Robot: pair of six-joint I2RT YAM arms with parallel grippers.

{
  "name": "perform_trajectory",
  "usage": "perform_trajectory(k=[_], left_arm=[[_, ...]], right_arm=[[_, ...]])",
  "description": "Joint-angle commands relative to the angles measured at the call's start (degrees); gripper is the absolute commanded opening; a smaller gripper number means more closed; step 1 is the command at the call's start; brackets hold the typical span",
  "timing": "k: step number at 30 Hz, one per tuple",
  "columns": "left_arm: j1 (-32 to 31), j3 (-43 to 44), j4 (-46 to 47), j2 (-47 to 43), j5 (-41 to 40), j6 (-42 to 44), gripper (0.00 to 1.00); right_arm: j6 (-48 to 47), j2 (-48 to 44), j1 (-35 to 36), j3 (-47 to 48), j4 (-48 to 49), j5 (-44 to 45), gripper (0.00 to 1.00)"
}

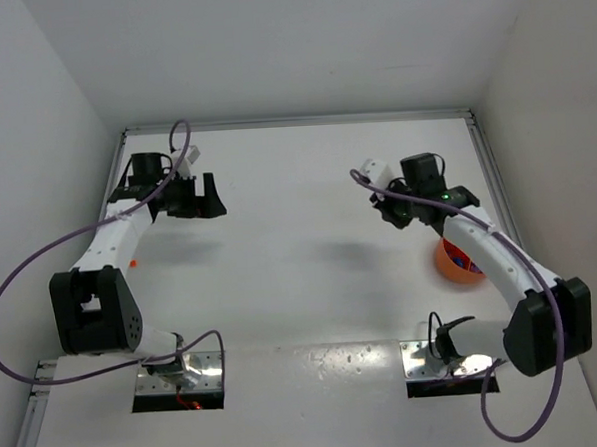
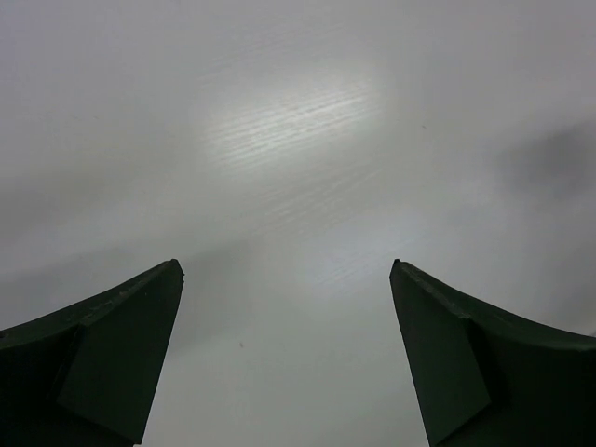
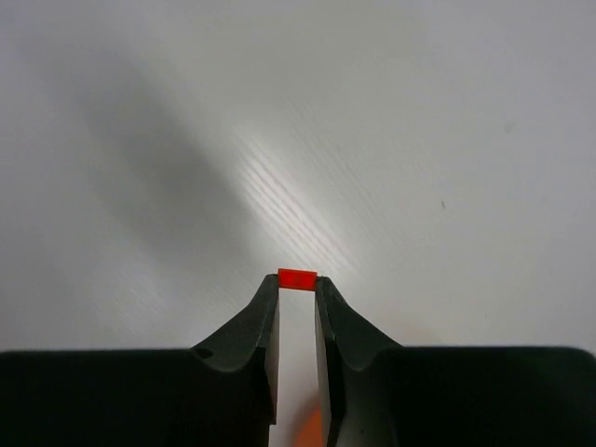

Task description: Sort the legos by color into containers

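Evidently our right end effector (image 3: 297, 287) clenched a small orange-red plastic brick (image 3: 297, 278), with the round orange plastic bowl (image 1: 447, 266) near it on its base side; our left end effector (image 2: 287, 275) gaped empty, well apart.

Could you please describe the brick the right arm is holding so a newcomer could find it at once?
Find the right gripper over the table near the orange bowl. Pinched at the tips of its jaws sits a tiny orange-red brick. It is the only thing held: the left gripper is open and empty.

Beneath me the white bench (image 1: 302, 283) carries a bright streak of glare; white walls (image 1: 269, 45) close it left, far and right.
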Motion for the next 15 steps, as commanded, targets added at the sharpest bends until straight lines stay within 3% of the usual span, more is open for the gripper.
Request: perform_trajectory(k=[1,6,15], left_arm=[[-3.6,1.48,6.44,-0.94,-12.57,-0.58,1.0],[-7.57,5.09,3.8,0.38,-14.96,4.87,1.0],[-9.16,3.07,7.15,-2.78,-19.88,5.58,1.0]], right_arm=[[-3.91,-2.83,-8.43,2.34,-12.68,4.15,0.0],[-6.28,-3.97,-20.32,4.36,-18.15,4.68,0.0],[-9.54,-1.35,-40.02,9.81,-25.88,1.88,0.0]])
